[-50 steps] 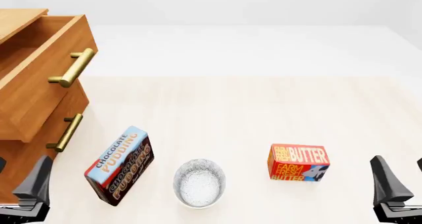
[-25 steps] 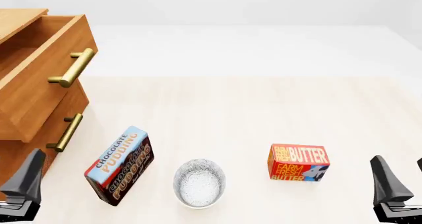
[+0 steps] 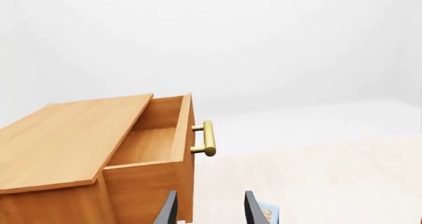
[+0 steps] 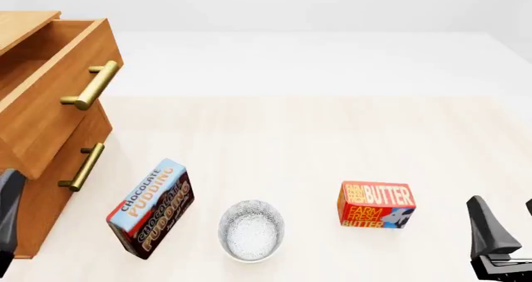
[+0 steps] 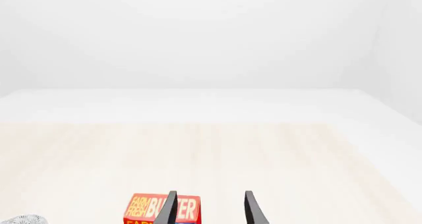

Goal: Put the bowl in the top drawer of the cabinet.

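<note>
left gripper (image 3: 207, 211) | lower centre of left wrist view, two dark fingers (image 3: 168, 211) parted, nothing between; partly visible at lower left edge of front view | right gripper (image 5: 209, 209) | lower centre of right wrist view, fingers (image 5: 252, 209) parted, empty; lower right corner of front view, upright

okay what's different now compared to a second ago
Only the left gripper moved: it slid left, partly out of the front view, and holds nothing. The right gripper, the bowl, the pudding box, the butter box and the open top drawer stayed put.
</note>
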You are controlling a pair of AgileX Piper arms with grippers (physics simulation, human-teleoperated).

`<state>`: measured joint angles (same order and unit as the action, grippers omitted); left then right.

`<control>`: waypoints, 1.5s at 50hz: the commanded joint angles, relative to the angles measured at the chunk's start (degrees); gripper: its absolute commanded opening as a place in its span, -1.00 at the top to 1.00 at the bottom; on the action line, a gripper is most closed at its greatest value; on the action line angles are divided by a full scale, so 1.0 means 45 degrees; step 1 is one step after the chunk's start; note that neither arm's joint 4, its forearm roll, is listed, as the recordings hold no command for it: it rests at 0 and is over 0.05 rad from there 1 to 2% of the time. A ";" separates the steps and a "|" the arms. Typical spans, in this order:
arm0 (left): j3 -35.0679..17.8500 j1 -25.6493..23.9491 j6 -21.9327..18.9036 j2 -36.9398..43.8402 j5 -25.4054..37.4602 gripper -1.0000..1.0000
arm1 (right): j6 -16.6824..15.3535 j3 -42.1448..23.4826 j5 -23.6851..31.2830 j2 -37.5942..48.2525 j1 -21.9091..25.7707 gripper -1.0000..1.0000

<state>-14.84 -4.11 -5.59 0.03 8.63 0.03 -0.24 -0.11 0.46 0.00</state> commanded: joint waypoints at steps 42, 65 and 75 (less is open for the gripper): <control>-0.6387 -0.1372 -0.1640 0.2221 0.3251 -1.00 | 0.0001 0.0000 0.0000 -0.0001 -0.0002 -1.00; -0.8486 -0.0569 -0.0629 0.5220 0.3445 -1.00 | 0.0003 0.0000 0.0000 0.0002 -0.0002 -1.00; -0.9064 -0.0191 0.0214 0.6402 0.3531 -1.00 | -0.0001 0.0000 0.0000 0.0000 0.0003 -1.00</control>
<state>-52.42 -6.69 -8.31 23.25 23.79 0.03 -0.24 -0.11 0.47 0.00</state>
